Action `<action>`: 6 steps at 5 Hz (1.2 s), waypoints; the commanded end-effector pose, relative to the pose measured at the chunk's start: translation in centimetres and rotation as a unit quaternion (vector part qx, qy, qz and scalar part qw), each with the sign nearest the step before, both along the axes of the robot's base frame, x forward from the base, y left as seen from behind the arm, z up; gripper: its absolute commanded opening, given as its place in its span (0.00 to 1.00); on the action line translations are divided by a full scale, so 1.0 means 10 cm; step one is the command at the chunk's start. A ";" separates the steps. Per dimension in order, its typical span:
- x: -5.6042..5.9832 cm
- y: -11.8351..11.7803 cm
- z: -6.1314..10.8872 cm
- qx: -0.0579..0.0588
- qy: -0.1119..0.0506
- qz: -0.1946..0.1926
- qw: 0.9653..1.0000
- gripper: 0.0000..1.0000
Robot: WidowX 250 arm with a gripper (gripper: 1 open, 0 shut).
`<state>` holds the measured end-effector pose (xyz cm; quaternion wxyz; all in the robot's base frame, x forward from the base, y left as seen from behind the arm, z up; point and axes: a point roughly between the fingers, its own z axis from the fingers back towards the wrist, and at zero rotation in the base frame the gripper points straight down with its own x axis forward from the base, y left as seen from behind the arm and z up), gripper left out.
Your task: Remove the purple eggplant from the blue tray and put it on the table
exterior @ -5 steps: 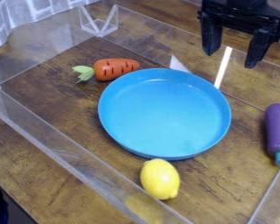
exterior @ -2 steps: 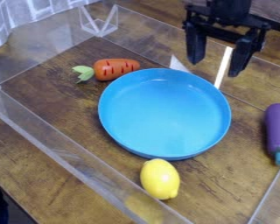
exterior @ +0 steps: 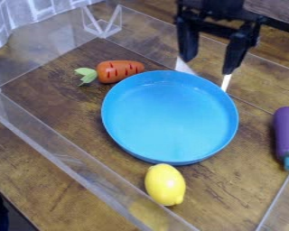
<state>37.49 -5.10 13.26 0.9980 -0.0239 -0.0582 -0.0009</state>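
A lemon (exterior: 165, 184) sits nearest on the worktop (exterior: 57, 99); the eggplant (exterior: 285, 133) lies right of the empty blue tray (exterior: 170, 115), already outside it. Beyond, the claw (exterior: 209, 65) hangs released, empty; dropping low, it could strike the tray's rim.

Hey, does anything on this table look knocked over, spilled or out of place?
Nothing stands out. The blue tray sits flat and empty, and the carrot, lemon and purple eggplant lie intact on the table around it. The gripper hangs open above the tray's far rim.

Even bright light; slight softness
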 end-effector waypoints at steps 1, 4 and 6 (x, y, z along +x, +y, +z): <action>-0.07 0.11 0.30 -0.001 -0.046 0.009 0.999 1.00; -0.06 0.18 0.28 -0.004 -0.047 0.022 0.999 1.00; -0.06 0.22 0.24 -0.005 -0.044 0.030 0.999 1.00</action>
